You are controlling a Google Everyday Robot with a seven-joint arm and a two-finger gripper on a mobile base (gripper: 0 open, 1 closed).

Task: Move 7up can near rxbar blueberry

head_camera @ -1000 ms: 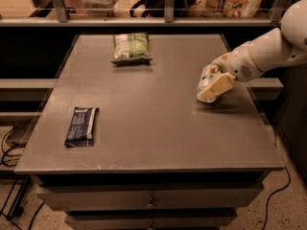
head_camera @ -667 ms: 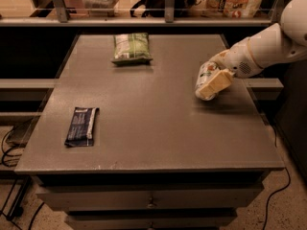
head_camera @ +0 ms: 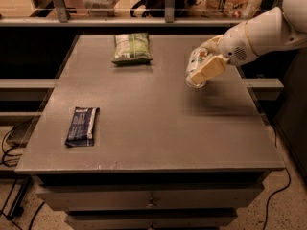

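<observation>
The 7up can (head_camera: 195, 65), silver and green, hangs tilted above the right part of the grey table (head_camera: 158, 114). My gripper (head_camera: 202, 66) comes in from the upper right on a white arm and is shut on the can, a cream finger (head_camera: 210, 68) lying across its side. The rxbar blueberry (head_camera: 82, 126), a flat navy wrapper with a white strip, lies near the table's front left edge, far from the can.
A green-and-white snack bag (head_camera: 131, 47) lies at the back of the table, left of centre. A shelf with a rail (head_camera: 144, 21) and packaged goods runs behind the table. Drawers (head_camera: 151, 198) sit under the front edge; cables lie on the floor.
My gripper has carried the can to the left and slightly up, away from the table's right edge. The bar and the snack bag have not moved.
</observation>
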